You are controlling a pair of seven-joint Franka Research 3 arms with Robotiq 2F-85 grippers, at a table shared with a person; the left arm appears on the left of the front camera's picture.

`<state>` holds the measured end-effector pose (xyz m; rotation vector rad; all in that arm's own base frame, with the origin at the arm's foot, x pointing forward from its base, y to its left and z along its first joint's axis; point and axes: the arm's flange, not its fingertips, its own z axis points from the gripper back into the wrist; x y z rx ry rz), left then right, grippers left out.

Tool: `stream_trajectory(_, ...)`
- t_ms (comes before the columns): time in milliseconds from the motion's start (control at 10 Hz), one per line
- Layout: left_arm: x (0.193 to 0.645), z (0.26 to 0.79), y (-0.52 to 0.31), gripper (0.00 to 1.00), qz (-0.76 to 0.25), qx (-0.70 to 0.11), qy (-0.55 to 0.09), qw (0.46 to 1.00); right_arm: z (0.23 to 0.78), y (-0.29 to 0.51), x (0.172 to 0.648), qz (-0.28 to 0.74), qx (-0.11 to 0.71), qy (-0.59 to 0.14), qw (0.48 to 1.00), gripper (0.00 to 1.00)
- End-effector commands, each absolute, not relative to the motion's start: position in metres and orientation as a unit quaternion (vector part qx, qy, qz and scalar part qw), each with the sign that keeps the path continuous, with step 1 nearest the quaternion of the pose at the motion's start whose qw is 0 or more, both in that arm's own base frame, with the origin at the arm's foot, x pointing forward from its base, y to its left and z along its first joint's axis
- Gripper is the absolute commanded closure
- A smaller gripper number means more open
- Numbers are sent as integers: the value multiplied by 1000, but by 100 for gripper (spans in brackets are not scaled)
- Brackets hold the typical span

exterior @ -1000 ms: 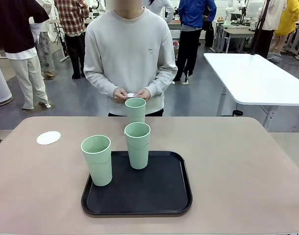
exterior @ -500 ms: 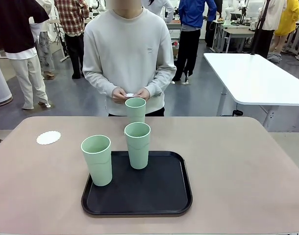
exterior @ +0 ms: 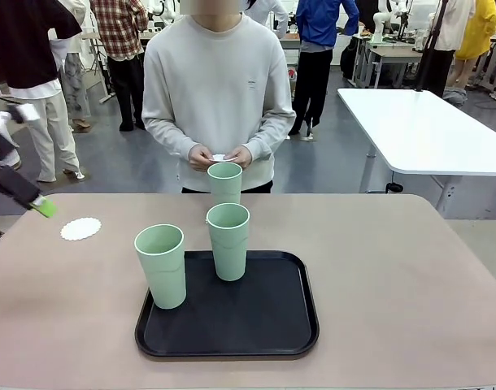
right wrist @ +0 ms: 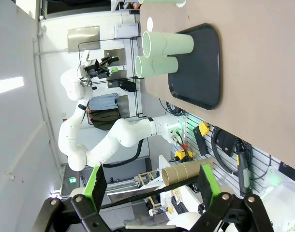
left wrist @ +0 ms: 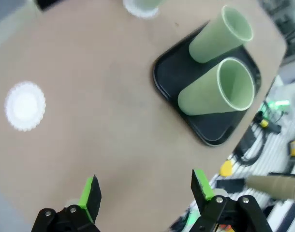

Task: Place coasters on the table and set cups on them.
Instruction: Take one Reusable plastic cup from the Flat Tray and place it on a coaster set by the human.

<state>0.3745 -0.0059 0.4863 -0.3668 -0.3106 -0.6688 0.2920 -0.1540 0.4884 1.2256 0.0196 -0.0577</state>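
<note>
left gripper (left wrist: 146,189), cut off at the front view's left edge, hangs spread and empty near a coaster (exterior: 80,228) on the table (exterior: 394,268). right gripper (right wrist: 151,182) is spread too. two cups (exterior: 161,266) stand on the tray (exterior: 268,329), hiding the third cup (exterior: 225,180) at its base. something white in the person's hands (exterior: 201,157) is hard to make out.

Front faces person (exterior: 218,89), wrists overlook table (left wrist: 113,121) (shared)

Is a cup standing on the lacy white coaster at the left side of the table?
No: the coaster lies bare on the table, with nothing standing on top of it.
</note>
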Motion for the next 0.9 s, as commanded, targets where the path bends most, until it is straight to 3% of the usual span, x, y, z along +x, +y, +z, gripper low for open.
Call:
stream_trajectory(0,384,471,-19,2,-394,-109,-170,897,489,-155,292,-26,580,10,814,0)
stream_trajectory(300,385,460,-57,2,-461,-99,-131,872,489,-155,292,-26,580,10,814,0)
stream_trajectory(500,378,455,-64,2,-454,-42,-112,883,489,-155,292,-26,580,10,814,0)
stream_trajectory(600,383,459,-66,2,-454,-95,-129,877,489,-155,292,-26,580,10,814,0)
stream_trajectory(800,383,459,-66,2,-454,-95,-129,877,489,-155,292,-26,580,10,814,0)
